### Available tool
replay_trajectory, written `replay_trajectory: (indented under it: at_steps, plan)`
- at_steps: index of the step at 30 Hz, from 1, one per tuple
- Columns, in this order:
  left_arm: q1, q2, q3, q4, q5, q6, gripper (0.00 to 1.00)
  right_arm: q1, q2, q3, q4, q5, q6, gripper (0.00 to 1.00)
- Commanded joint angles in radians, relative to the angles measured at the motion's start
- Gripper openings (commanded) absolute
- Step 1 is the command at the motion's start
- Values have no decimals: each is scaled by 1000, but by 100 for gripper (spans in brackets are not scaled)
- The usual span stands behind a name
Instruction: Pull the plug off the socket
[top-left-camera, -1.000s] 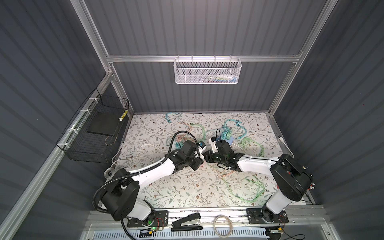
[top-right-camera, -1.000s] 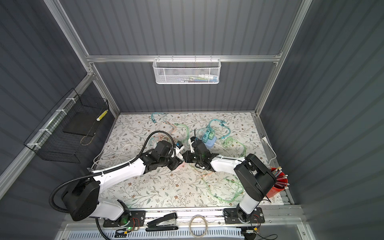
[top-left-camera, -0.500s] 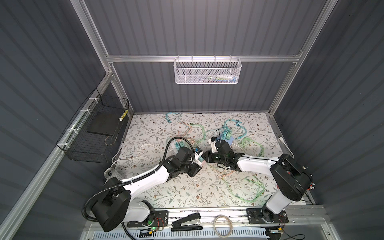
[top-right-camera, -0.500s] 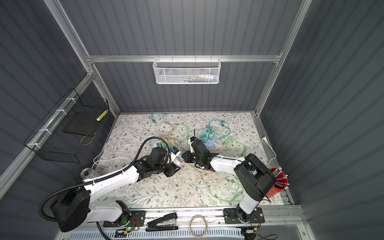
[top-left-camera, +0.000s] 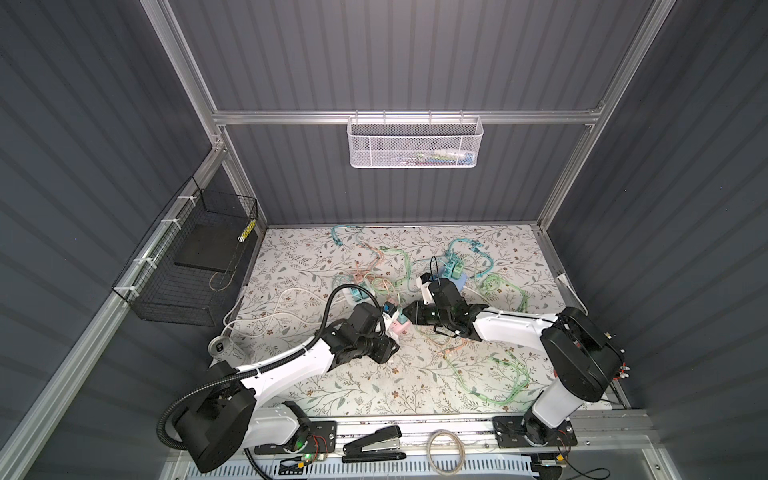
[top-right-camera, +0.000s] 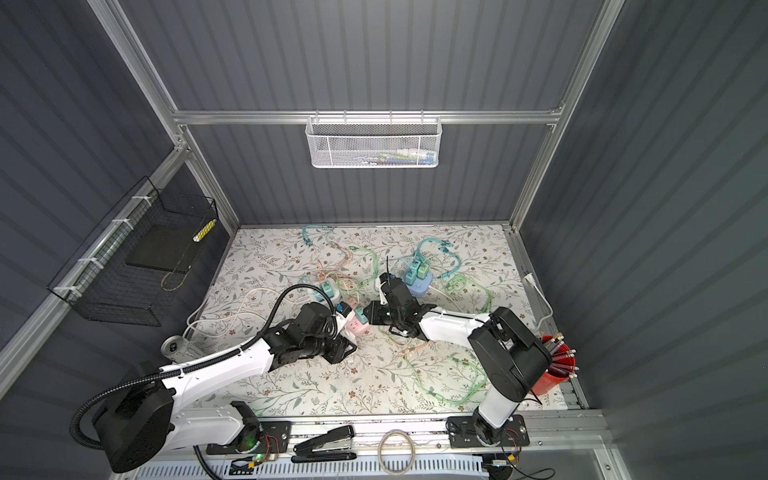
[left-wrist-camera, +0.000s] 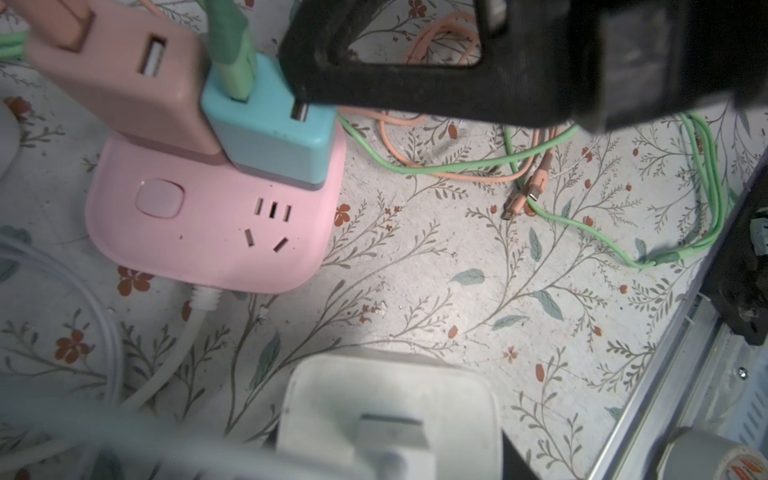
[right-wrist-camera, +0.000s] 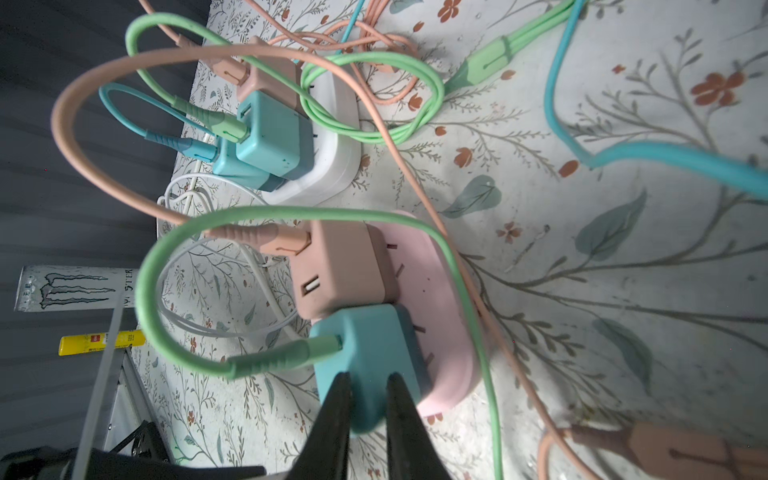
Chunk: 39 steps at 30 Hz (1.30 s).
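Your left gripper (top-left-camera: 388, 334) seems to be clamped on the white square charger plug (left-wrist-camera: 390, 411). Its fingers barely show at the bottom edge of the wrist view, so I judge the hold mostly from how the plug hangs blurred above the floral table mat (left-wrist-camera: 457, 291). The plug is clear of the pink rounded power socket block (left-wrist-camera: 208, 241), whose front outlet shows empty. If that hold is shallow, any quick swing could drop the plug back onto the block or onto the white cord (left-wrist-camera: 195, 316) running from it. Two plugs remain seated side by side in the block, the dusty-pink cube adapter (left-wrist-camera: 120, 70) and the teal cube adapter (right-wrist-camera: 370, 349). Your right gripper (right-wrist-camera: 368, 380) has its fingers drawn nearly together, tips resting on the teal one, bracing rather than gripping. Push harder there and you may lever that adapter sideways or tip the whole block. Lift off carelessly and the block is free to skid. The green cable (right-wrist-camera: 174, 257) loops out of the teal adapter close beside those fingers, so a sideways withdrawal could hook it and drag everything along.
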Motion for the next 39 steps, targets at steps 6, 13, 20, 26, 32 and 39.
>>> replay_trajectory:
  at_steps: [6,13,20,26,32,39]
  plan:
    - [-30,20,50,-170,-8,-115,7,10,81,-66,-290,60,-14,19]
    - [-32,59,87,-265,-34,-154,9,11,80,-61,-282,55,-17,19]
    - [-36,183,151,-340,-17,-148,10,11,72,-63,-276,58,-17,19]
    - [-49,256,218,-427,-39,-143,13,11,76,-66,-269,56,-14,19]
    - [-59,267,228,-424,-50,-157,31,11,68,-75,-266,58,-11,19]
    - [-62,222,235,-402,-81,-171,56,11,60,-78,-261,57,-8,20]
